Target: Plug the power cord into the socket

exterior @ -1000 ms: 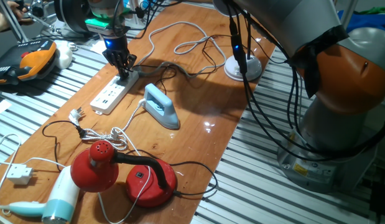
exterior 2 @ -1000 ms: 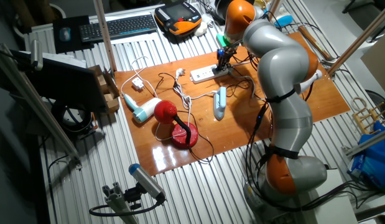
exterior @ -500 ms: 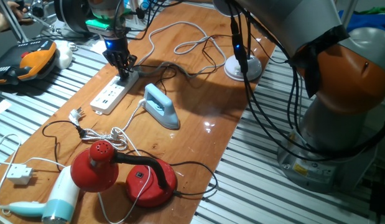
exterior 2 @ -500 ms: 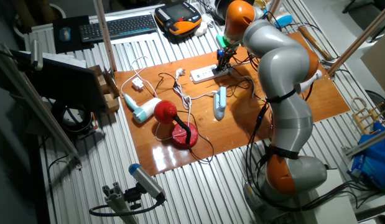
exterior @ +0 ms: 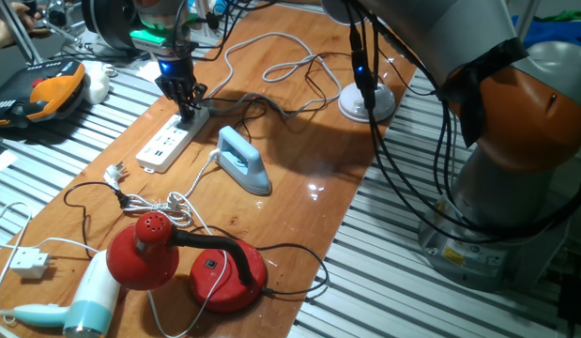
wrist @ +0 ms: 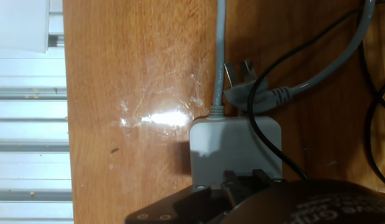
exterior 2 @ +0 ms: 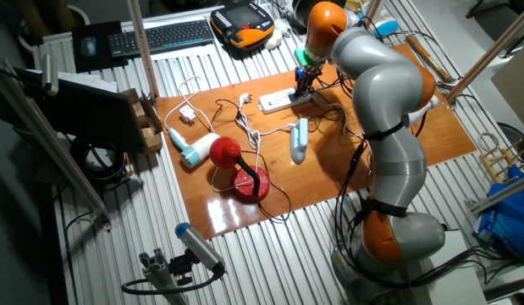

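Observation:
The socket (exterior: 168, 143) is a long white power strip lying on the wooden table, also seen in the other fixed view (exterior 2: 278, 101). My gripper (exterior: 187, 111) stands upright over its far end, fingers drawn together on the small black plug of the power cord (exterior: 262, 101). The thin black cord trails right across the table. In the hand view the strip's end (wrist: 236, 143) lies right under my gripper (wrist: 242, 182), and the black cord (wrist: 257, 118) curves down to the fingers. The plug itself is mostly hidden by the hand.
A light-blue iron (exterior: 243, 160) lies right of the strip. A red lamp (exterior: 177, 263) and a hair dryer (exterior: 84, 300) sit at the near end. A pale grey cable (exterior: 271, 68) loops behind, its plug (wrist: 254, 93) beside the strip's end. The table edge (wrist: 64, 124) is close.

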`<act>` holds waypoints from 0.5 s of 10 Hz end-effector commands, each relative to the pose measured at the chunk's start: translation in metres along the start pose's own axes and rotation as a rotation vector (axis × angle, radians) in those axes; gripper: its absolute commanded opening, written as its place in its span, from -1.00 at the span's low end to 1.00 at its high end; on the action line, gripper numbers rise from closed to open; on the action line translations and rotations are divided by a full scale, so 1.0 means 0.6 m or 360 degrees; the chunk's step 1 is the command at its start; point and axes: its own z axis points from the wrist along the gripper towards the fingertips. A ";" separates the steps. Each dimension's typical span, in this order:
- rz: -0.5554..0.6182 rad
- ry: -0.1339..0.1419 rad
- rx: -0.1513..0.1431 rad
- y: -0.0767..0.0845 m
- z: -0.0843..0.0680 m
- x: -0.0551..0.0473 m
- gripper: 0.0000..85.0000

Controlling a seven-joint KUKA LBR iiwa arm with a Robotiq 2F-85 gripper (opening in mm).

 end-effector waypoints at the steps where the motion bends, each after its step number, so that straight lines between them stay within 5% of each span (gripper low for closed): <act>1: -0.0002 0.0000 0.0001 0.000 0.001 0.000 -1.00; 5: -0.0005 -0.0012 -0.0008 -0.001 0.004 0.000 -1.00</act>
